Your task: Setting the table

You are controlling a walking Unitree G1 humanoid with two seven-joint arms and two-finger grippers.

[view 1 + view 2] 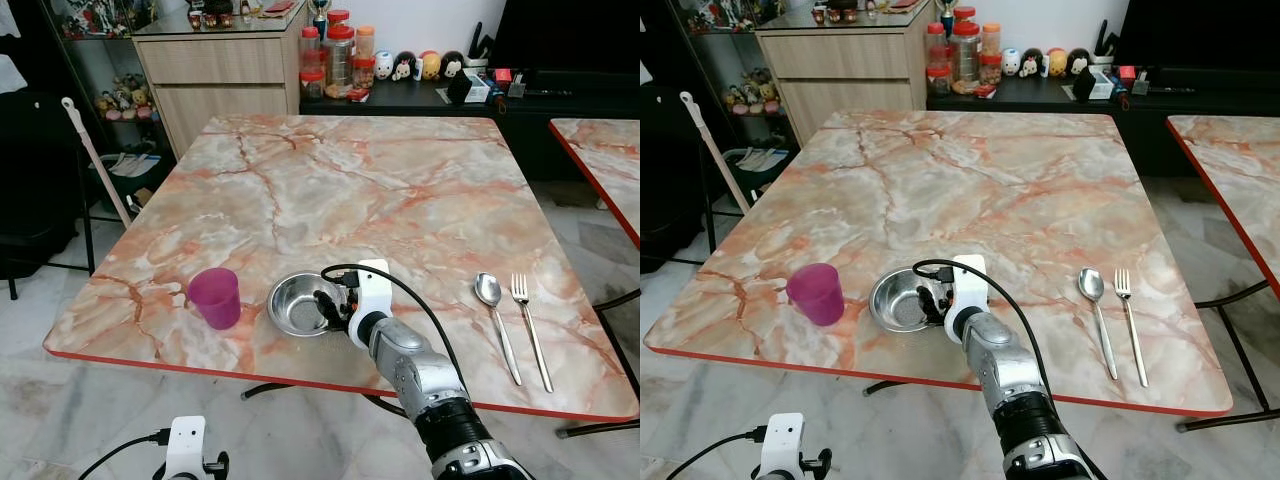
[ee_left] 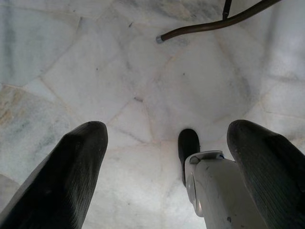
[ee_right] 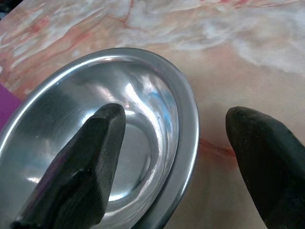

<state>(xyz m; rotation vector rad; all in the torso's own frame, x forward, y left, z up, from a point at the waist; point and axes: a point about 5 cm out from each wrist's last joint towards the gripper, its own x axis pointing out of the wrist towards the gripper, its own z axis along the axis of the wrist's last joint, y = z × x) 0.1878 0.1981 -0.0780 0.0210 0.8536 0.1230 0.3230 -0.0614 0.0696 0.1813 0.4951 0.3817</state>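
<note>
A steel bowl (image 1: 298, 303) sits near the front edge of the marble table (image 1: 380, 180). My right gripper (image 1: 328, 308) is open and straddles the bowl's right rim. The right wrist view shows one finger (image 3: 90, 157) inside the bowl (image 3: 143, 143) and the other finger (image 3: 267, 157) outside it over the tabletop. A purple cup (image 1: 215, 297) stands upright just left of the bowl. A spoon (image 1: 495, 310) and a fork (image 1: 528, 325) lie side by side at the front right. My left gripper (image 2: 167, 131) hangs open below table height, over the floor.
A second marble table (image 1: 605, 150) stands to the right. Behind the table are a wooden drawer cabinet (image 1: 215, 75), jars (image 1: 335, 55) and a dark low sideboard (image 1: 420, 100). On the left, a black chair (image 1: 40, 180) and a leaning stick (image 1: 95, 155).
</note>
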